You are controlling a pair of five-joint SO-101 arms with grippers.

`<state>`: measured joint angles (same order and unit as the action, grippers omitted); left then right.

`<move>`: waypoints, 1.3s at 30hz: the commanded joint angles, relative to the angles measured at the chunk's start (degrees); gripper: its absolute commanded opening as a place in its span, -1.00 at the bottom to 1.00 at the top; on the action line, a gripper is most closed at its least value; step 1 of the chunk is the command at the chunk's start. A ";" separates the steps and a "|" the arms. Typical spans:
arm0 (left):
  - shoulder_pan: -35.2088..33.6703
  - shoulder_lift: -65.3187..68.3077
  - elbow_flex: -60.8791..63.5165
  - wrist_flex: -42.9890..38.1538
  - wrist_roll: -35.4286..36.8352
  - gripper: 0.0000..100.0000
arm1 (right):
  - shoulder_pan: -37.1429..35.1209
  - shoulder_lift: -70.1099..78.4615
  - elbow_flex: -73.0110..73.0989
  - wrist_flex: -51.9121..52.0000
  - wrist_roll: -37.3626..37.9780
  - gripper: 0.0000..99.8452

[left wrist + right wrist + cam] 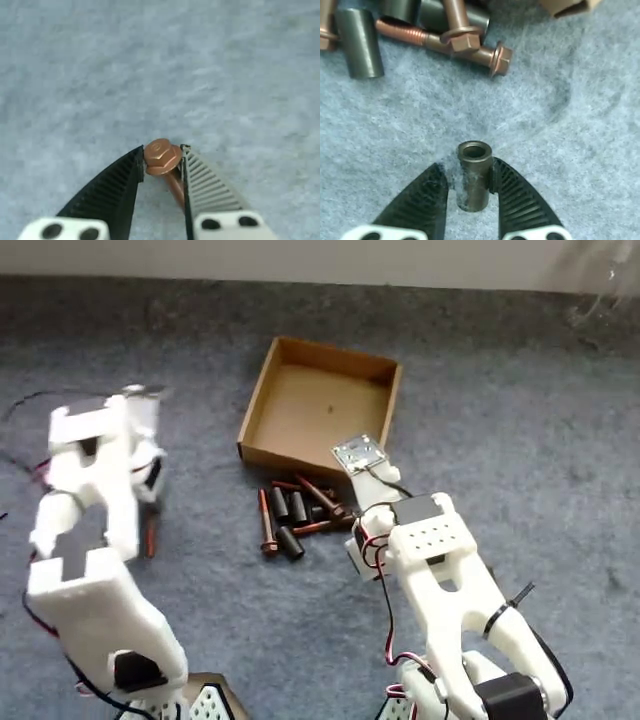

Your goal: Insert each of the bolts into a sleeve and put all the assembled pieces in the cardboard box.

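Bolt [162,159] sits pinched at its head in my left tool [162,150], sleeve [474,182] clamped upright in my right tool [468,167], near the loose pile [298,512] beside the cardboard box [320,405]. Held so near its head, the bolt could swivel and miss the sleeve's bore.

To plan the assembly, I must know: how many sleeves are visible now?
5. One sleeve is in the right gripper; four more sleeves lie among the bolts, near the cardboard box. Others may be hidden underneath.
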<state>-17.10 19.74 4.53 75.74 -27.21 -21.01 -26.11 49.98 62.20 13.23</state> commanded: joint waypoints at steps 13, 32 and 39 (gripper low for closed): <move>14.20 -9.45 13.41 -4.92 -6.68 -0.98 | -0.22 -2.59 -0.57 -0.66 0.09 -0.99; 14.55 -31.34 36.26 -18.11 0.70 -0.72 | -0.40 -2.59 -0.57 -0.66 0.09 -0.99; 13.67 -31.25 37.93 -18.46 4.31 -0.72 | -0.40 -2.59 -0.57 -0.66 0.09 -0.99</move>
<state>-3.12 -9.36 41.27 58.33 -25.01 -21.01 -26.11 49.98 62.20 13.23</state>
